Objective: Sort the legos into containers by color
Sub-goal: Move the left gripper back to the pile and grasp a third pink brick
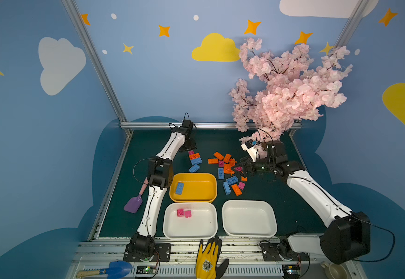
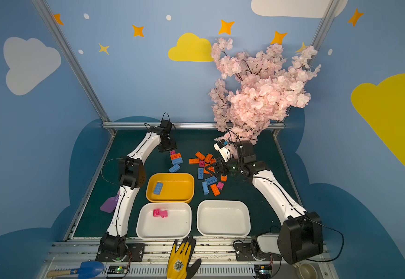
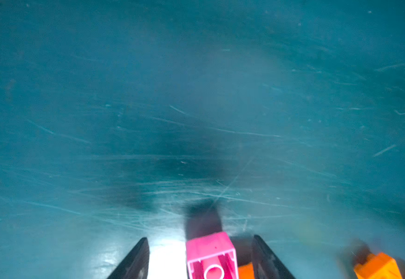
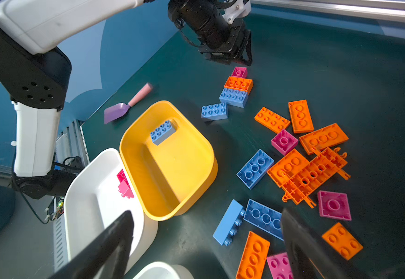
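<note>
**Bricks partly sorted, both arms at the far piles**

We see the yellow-orange tray holding one light-blue brick, and nearer us a white tray with two pink bricks; a second white tray sits beside it. The left gripper hangs just behind a small cluster of pink, orange and blue bricks. The right gripper is over the larger mixed pile.

In both top views the scene is seen from high above the near edge, facing steeply down toward the back wall, so the whole worktop is shared. By the left wrist camera the worktop is viewed from very close, a pink brick between the jaws. From higher up, that brick and the yellow tray are overlooked by the right wrist camera.
</note>
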{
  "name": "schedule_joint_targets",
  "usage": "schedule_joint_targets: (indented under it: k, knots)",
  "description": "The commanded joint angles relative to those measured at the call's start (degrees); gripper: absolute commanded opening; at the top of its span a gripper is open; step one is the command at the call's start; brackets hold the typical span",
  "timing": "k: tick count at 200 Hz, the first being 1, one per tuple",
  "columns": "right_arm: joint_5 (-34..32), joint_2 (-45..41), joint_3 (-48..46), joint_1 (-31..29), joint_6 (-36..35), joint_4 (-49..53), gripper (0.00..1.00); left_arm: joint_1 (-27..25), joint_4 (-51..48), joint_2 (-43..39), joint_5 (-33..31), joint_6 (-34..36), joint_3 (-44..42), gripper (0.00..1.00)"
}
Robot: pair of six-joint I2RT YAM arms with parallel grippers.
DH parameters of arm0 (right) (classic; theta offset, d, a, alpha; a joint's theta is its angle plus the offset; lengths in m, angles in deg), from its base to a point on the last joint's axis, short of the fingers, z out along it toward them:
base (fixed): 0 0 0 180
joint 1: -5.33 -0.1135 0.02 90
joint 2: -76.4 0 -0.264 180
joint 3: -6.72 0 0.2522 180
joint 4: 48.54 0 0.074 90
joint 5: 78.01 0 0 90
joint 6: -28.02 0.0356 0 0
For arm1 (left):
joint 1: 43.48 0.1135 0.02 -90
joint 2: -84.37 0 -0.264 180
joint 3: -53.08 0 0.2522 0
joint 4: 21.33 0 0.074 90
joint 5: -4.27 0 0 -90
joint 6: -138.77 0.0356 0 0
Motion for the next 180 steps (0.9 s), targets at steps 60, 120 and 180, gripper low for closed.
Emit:
schedule_joint_targets:
  k: [60,120,180]
  knots:
    - [0.43,-1.15,1.25,-0.03,0.01,2.83,0.94,-0.75,-1.87,2.57,0.06,0.31,1.01,0.53]
    - [-0.45,-1.69,1.34,-0.02,-0.51,3.74,0.94,-1.1,-2.0,2.02,0.18,0.54,-1.17,0.44]
    - [-1.04,-2.59,1.26,-0.05,-0.43,4.68,0.94,-0.84,-2.97,1.59,-0.19,1.77,-1.98,0.25]
